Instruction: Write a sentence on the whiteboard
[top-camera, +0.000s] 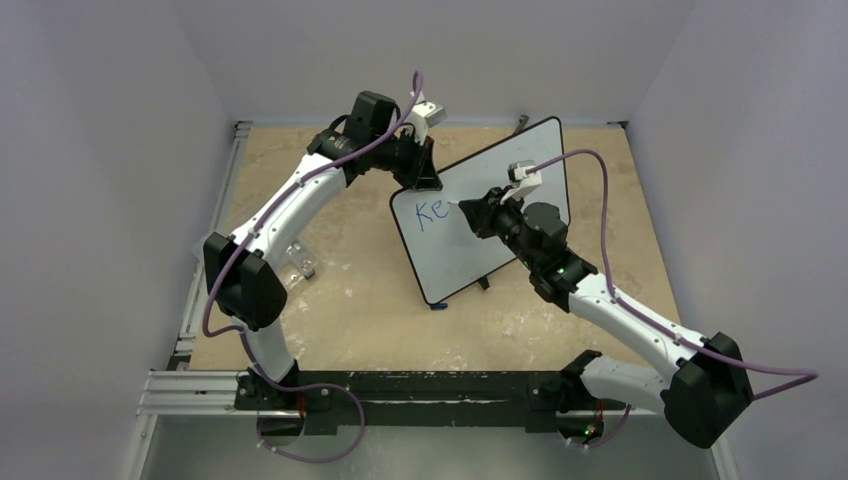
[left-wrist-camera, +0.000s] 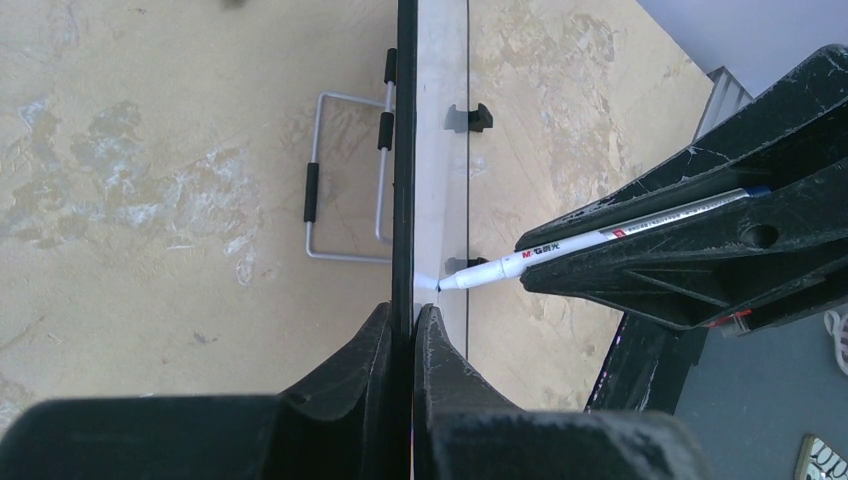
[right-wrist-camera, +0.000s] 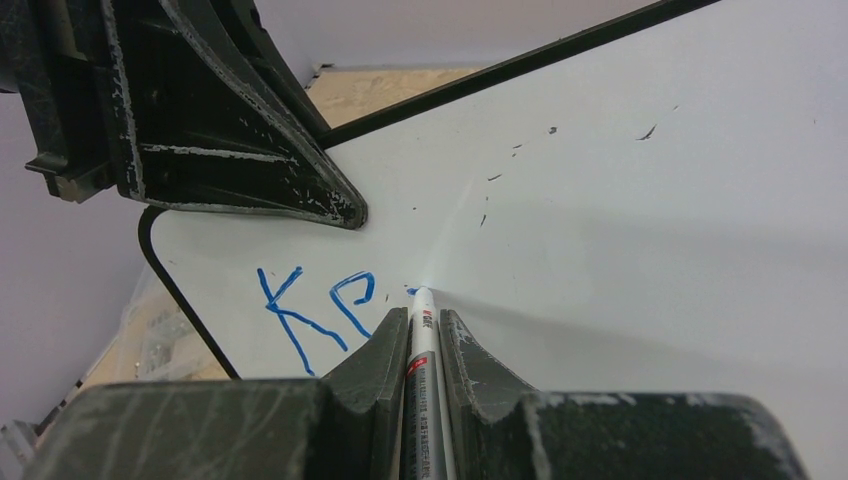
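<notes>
My left gripper (left-wrist-camera: 412, 318) pinching whiteboard (top-camera: 470, 255) rim; my right gripper (right-wrist-camera: 421, 318) clamping marker (right-wrist-camera: 422, 360), tip touching board beside blue letters (right-wrist-camera: 318, 312) "Ke".

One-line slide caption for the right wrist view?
Right gripper holds a marker tip on the whiteboard beside the unfinished sentence, blue "Ke"; left gripper clamps the board's edge.

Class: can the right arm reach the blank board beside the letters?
Probably yes: the right gripper holds the marker tip on the whiteboard just past the letters, bare surface ahead.
</notes>
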